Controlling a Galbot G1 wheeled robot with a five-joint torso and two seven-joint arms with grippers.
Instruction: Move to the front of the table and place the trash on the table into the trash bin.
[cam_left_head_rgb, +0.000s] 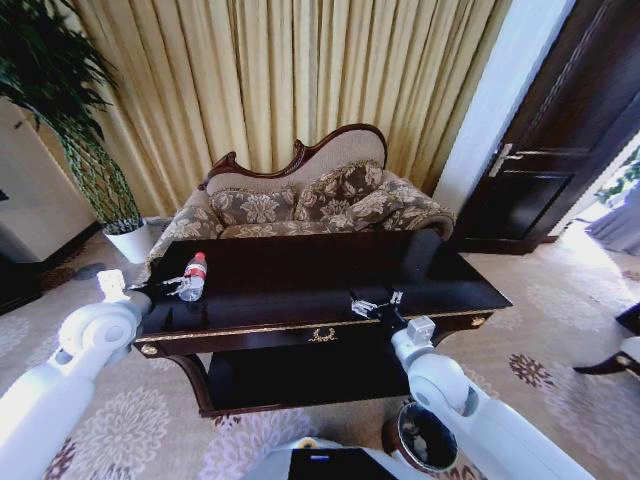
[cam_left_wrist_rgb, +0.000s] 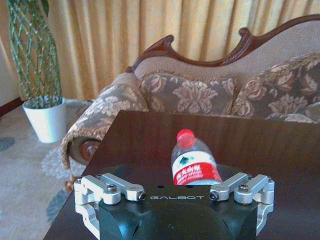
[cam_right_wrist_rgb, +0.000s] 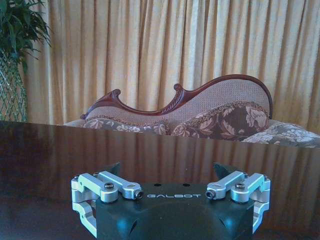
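The left gripper (cam_left_wrist_rgb: 174, 192), fingers spread, brackets the water bottle (cam_left_wrist_rgb: 194, 159) near the surface's (cam_left_head_rgb: 300, 275) left edge, not yet grasped; the right gripper (cam_left_head_rgb: 375, 305) hangs released near the front edge; the trash bin (cam_left_head_rgb: 425, 440) waits.

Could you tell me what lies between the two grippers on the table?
In the head view, only bare dark glossy tabletop separates the left gripper from the right gripper.

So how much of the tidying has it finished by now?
The robot already stands at the table. In hand: the left gripper is open around the water bottle, not yet lifted. The right gripper is open over bare tabletop. Left to do: getting the bottle into the trash bin below.
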